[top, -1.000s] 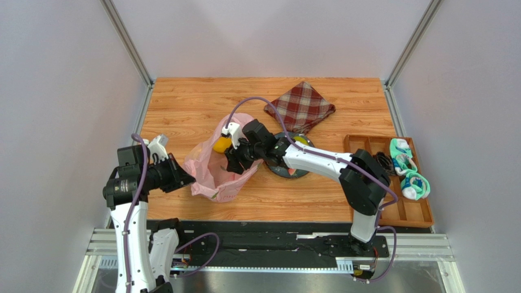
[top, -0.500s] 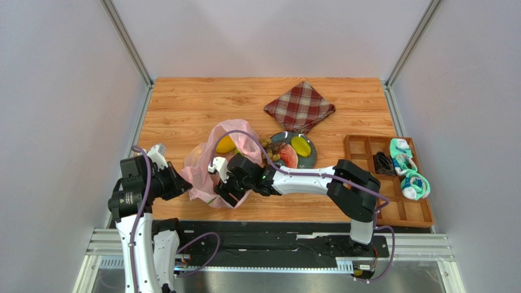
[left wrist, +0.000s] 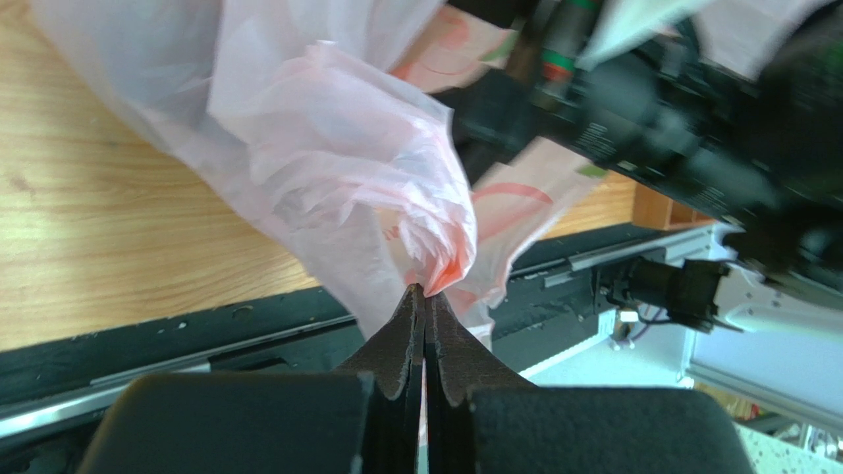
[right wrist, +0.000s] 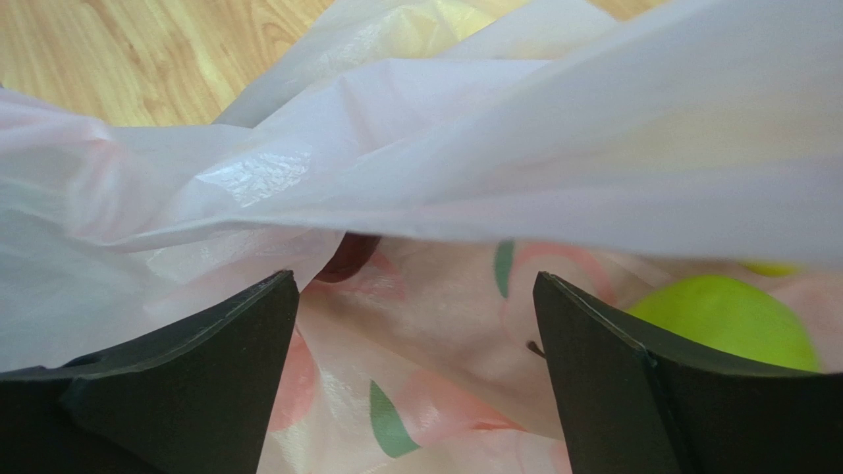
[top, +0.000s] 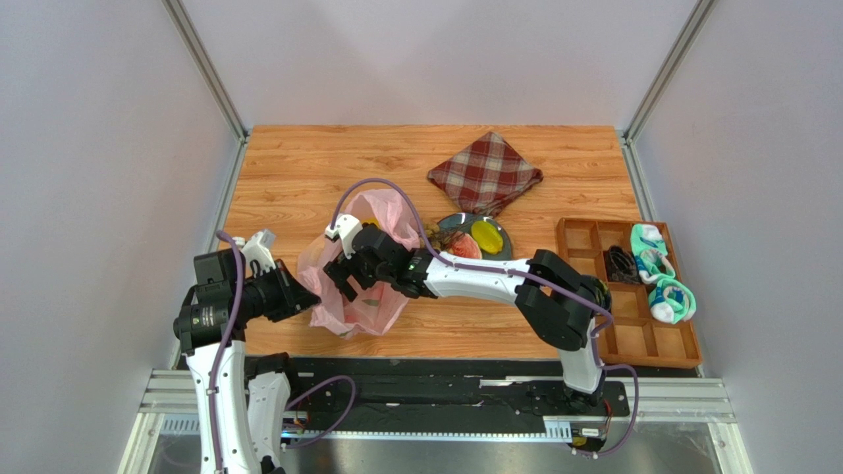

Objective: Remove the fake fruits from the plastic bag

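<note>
The pink plastic bag (top: 368, 306) lies crumpled at the table's near left. My left gripper (top: 303, 293) is shut on a bunched fold of the plastic bag (left wrist: 336, 148) at its left edge; the left gripper (left wrist: 427, 290) has its jaws pressed together on the film. My right gripper (top: 339, 278) stands open inside the bag's mouth. In the right wrist view the right gripper (right wrist: 416, 288) has only printed bag film (right wrist: 495, 168) between its fingers. A green fruit (right wrist: 727, 318) lies right of them, and a dark red apple (right wrist: 348, 255) peeks out under a fold. A yellow fruit (top: 485, 235) and a pink-red slice (top: 466, 248) rest on the dark plate (top: 503, 255).
A red plaid cloth (top: 485, 173) lies behind the plate. A wooden divided tray (top: 648, 341) at the right holds teal socks (top: 658, 274) and a coiled black cable. The right arm (left wrist: 643, 109) crosses over the bag close to my left gripper.
My right gripper swung from the bag's far side to its near edge, then back up into the mouth, with its jaws spreading wider. The left gripper kept its pinch on the bag.
</note>
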You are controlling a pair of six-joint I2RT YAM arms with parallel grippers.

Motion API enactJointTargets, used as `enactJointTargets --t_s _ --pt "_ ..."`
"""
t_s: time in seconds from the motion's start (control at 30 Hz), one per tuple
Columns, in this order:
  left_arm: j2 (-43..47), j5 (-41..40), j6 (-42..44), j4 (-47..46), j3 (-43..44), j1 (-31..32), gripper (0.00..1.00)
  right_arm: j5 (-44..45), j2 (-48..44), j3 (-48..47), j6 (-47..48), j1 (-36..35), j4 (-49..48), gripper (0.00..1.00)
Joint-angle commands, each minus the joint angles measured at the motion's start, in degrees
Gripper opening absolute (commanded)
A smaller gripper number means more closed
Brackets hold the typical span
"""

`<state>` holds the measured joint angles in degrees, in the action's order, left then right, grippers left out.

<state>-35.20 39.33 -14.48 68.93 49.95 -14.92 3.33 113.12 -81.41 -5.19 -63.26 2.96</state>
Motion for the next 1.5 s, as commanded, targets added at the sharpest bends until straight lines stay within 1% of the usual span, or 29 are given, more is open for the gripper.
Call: enactJointTargets --t_s 0.0,0.07,0.17,0.2,0.27,0.33,0.4,0.5,0.57,0.67,0.7,0.77,0.8,0.83,0.9,0.93,0.97,1.0,1.1,1.13,1.2,1.27,1.3,1.33,1.4,1.43,1.47 --pt "-0.3 6.7 3.6 0.2 4.1 -0.5 0.0 -8.2 5.6 -4.9 -3.1 0.3 -2.5 0.98" --pt "-0.3 7.8 5.4 1.1 5.7 -0.4 0.0 -11.3 7.6 -8.3 -3.7 0.3 -2.4 1.0" --pt "-0.7 8.7 8.8 2.9 9.9 -0.1 0.0 -13.8 11.0 -11.5 -5.4 0.3 -2.4 1.0" --pt "-1.2 8.6 9.2 3.1 10.9 0.2 0.0 -14.6 11.9 -11.9 -6.8 0.4 -4.1 1.0" --pt "-1.3 9.2 9.2 3.1 10.6 0.3 0.0 -16.8 12.6 -12.5 -8.3 0.4 -5.2 1.0" --pt "-1.4 11.1 8.4 2.1 8.6 0.2 0.0 -20.3 13.5 -12.8 -10.3 0.9 -7.1 1.0" --pt "-1.6 13.1 8.2 1.2 7.4 0.2 0.0 -21.9 14.5 -13.3 -12.0 1.5 -8.8 1.0" --pt "-1.7 15.7 8.1 0.1 6.4 0.2 0.0 -20.7 17.2 -14.8 -15.1 1.7 -10.4 1.0" --pt "-1.3 18.2 8.8 -0.1 5.7 0.2 0.0 -19.1 20.1 -16.1 -19.5 1.8 -12.4 1.0" --pt "-0.6 20.6 9.6 0.1 5.6 0.7 0.0 -18.1 24.8 -20.4 -23.5 1.6 -12.7 1.0" --pt "-0.7 21.1 10.1 0.8 5.9 0.9 0.0 -17.0 26.3 -24.3 -23.7 1.2 -12.5 1.0" --pt "-0.9 21.4 11.4 1.6 6.6 1.3 0.0 -16.8 29.5 -28.0 -22.6 1.1 -12.2 1.0" --pt "-0.8 21.4 11.8 2.3 6.7 1.3 0.0 -16.2 30.6 -31.9 -21.8 1.0 -11.2 0.97" --pt "-1.1 21.2 12.1 2.4 6.8 1.4 0.0 -15.3 31.5 -33.6 -20.8 1.0 -10.0 0.95" --pt "-1.3 20.8 12.2 2.5 7.1 1.6 0.0 -13.2 32.7 -34.7 -19.0 1.0 -8.9 0.87" --pt "-1.3 20.6 11.9 2.4 7.0 1.6 0.0 -13.0 32.7 -34.5 -18.2 1.0 -8.6 0.75" --pt "-1.4 20.0 11.7 2.1 6.7 1.5 0.0 -13.2 32.6 -34.3 -17.5 1.2 -8.0 0.7" --pt "-1.3 19.5 11.4 1.5 6.6 1.5 0.0 -14.6 32.0 -34.0 -16.6 1.5 -7.8 0.6" --pt "-1.3 17.9 10.4 0.3 6.4 1.0 0.0 -18.0 30.1 -32.3 -14.5 2.4 -7.0 0.44" --pt "-1.2 17.6 9.9 0.1 6.3 0.9 0.0 -18.7 29.4 -32.0 -13.9 2.7 -6.5 0.36" --pt "-1.1 16.0 9.3 -0.4 6.3 0.2 0.0 -20.5 27.0 -29.7 -12.7 3.7 -4.8 0.26" --pt "-0.6 13.2 8.8 -0.9 6.1 0.1 0.0 -22.4 22.2 -26.2 -11.0 5.1 -3.1 0.23" --pt "-0.3 12.0 8.0 -2.1 5.9 0.1 0.0 -24.5 20.5 -24.9 -10.1 5.5 -1.5 0.19" --pt "-0.1 11.0 7.4 -3.1 5.5 0.1 0.0 -25.3 16.5 -23.8 -7.9 5.9 -0.5 0.18" --pt "0.0 8.5 5.6 -6.4 4.3 0.1 0.0 -28.6 12.8 -21.3 -4.9 7.1 4.1 0.18" --pt "0.0 7.5 4.8 -7.7 3.8 0.1 0.0 -30.3 9.9 -20.8 -1.3 7.4 5.9 0.18" --pt "-0.3 5.3 3.9 -9.8 2.9 0.0 0.0 -31.9 8.3 -20.5 0.5 7.8 10.2 0.17"
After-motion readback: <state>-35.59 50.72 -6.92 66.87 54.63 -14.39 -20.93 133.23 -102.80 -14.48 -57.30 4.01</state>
